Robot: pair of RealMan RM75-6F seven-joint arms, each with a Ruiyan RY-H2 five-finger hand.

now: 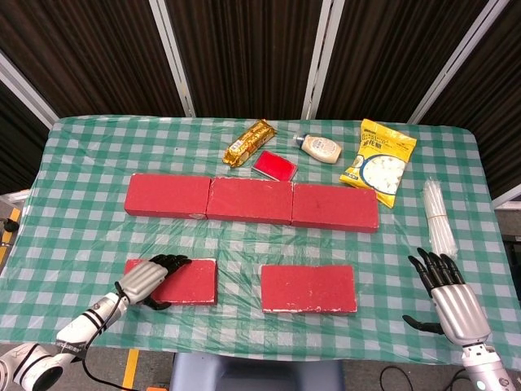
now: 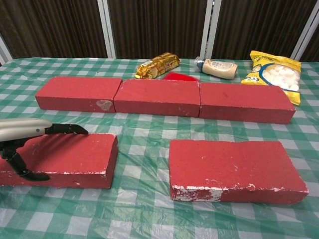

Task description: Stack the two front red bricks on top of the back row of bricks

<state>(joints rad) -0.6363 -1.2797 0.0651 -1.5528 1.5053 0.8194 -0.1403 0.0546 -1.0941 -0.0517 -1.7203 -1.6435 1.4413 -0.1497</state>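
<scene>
In the head view, the left robot hand (image 1: 149,279) grips the left front red brick (image 1: 181,282) at its left end, fingers over the top and thumb at the near edge, the brick lying on the bench (image 1: 81,195) in front of the back row of bricks (image 1: 252,201); the right robot hand (image 1: 446,295) hangs wide and empty, well to the right of the right front red brick (image 1: 308,288). In the chest view, the left robot hand (image 2: 22,139) clamps the left front red brick (image 2: 70,158), which looks slightly raised at that end, so the first pick-up seems under way. Next it must be lifted clear and carried back onto the back row of bricks (image 2: 159,98).
</scene>
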